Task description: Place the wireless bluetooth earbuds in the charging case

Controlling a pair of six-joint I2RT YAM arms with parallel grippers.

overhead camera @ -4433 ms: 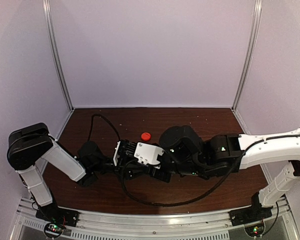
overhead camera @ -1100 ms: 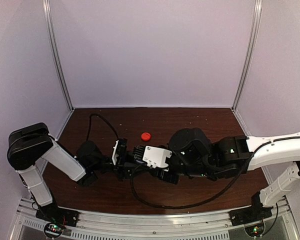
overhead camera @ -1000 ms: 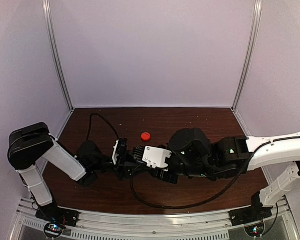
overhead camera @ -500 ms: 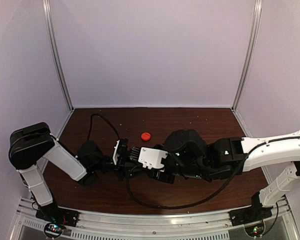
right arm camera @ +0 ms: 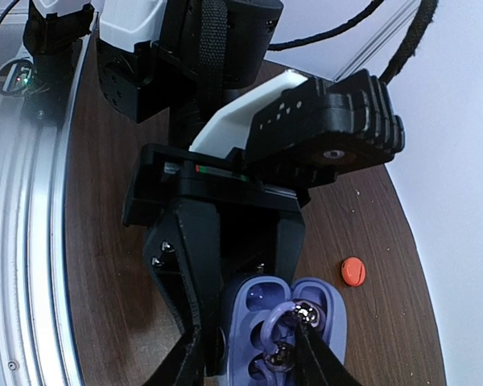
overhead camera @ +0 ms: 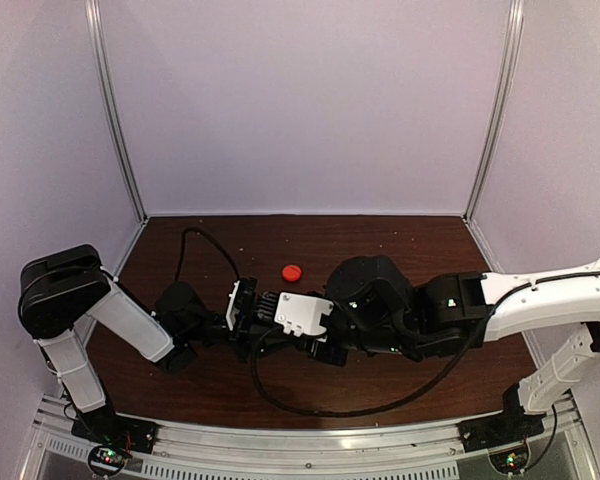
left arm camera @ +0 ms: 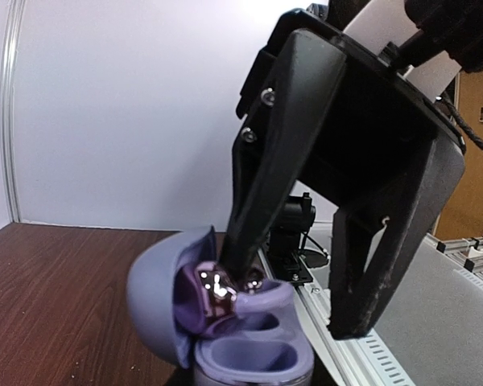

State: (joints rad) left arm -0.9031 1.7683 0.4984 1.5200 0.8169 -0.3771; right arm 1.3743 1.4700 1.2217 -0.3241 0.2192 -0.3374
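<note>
The earbud (left arm camera: 213,293), probably light and slippery, lies half-seated in the lilac charging case (left arm camera: 253,358), which the left pincer (right arm camera: 241,305) clamps midway between the tabletop's side edges, the right pincer (left arm camera: 290,297), spread wide, touching only the earbud.

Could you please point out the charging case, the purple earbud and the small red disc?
charging case (left arm camera: 150,296), left wrist view, on its open lid.
earbud (left arm camera: 212,293), left wrist view, on its glossy body.
red disc (right arm camera: 352,271), right wrist view, on its centre.
</note>
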